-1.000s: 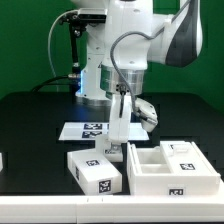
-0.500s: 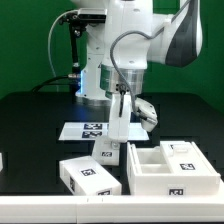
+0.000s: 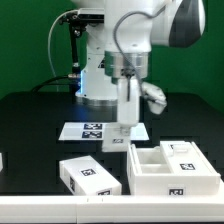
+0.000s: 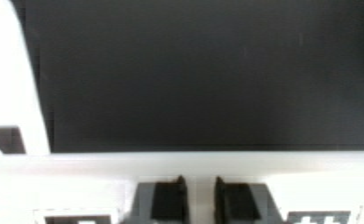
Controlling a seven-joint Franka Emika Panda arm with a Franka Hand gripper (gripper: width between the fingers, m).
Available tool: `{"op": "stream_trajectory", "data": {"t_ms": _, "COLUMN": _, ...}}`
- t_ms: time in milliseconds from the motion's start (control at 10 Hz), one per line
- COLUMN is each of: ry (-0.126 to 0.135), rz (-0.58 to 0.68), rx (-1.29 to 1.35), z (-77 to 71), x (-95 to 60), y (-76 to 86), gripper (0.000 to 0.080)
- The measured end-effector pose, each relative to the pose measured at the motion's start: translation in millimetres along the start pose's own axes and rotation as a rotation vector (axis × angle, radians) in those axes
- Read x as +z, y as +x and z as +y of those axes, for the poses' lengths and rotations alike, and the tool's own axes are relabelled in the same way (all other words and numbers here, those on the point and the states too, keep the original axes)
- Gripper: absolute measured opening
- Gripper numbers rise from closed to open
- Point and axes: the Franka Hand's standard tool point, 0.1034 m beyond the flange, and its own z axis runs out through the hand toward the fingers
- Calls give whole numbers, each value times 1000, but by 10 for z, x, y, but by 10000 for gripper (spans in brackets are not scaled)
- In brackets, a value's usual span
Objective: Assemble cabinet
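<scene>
The cabinet (image 3: 170, 168) is a large white box frame with inner compartments and small tags, at the front on the exterior view's right. My gripper (image 3: 123, 122) hangs just to its left, above the table. It is shut on a narrow white tagged panel (image 3: 114, 141) that hangs upright below it, clear of the table. In the wrist view the two dark fingers (image 4: 161, 200) stand close together on a white strip, and the gripper (image 4: 200, 200) is over the white panel (image 4: 197, 165). A loose white tagged block (image 3: 90, 175) lies at the front left.
The marker board (image 3: 92, 130) lies flat behind the block, by the robot's base (image 3: 95, 85). A small white object (image 3: 2, 160) shows at the exterior view's left edge. The table top (image 3: 40, 130) is black.
My gripper has risen and moved toward the exterior view's right, taking the white panel up with it. The white block has shifted a little to the left.
</scene>
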Motion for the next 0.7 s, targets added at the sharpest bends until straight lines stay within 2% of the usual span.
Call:
{"op": "stream_trajectory", "data": {"t_ms": 200, "ry": -23, "rz": -31, "rx": 13, "z": -16, "x": -71, "y": -303, "gripper": 64}}
{"op": "stream_trajectory", "data": {"t_ms": 300, "ry": -24, "rz": -40, "rx": 9, "z": -47, "x": -101, "y": -471, "gripper": 64}}
{"op": "stream_trajectory", "data": {"t_ms": 400, "ry": -20, "rz": -36, "rx": -1, "z": -57, "x": -95, "y": -546, "gripper": 64}}
{"op": "stream_trajectory", "data": {"t_ms": 500, "ry": -4, "rz": -27, "rx": -5, "z": -78, "x": -84, "y": -543, "gripper": 64}}
{"op": "stream_trajectory", "data": {"t_ms": 700, "ry": -3, "rz": -28, "rx": -5, "z": -84, "x": -89, "y": -543, "gripper": 64}}
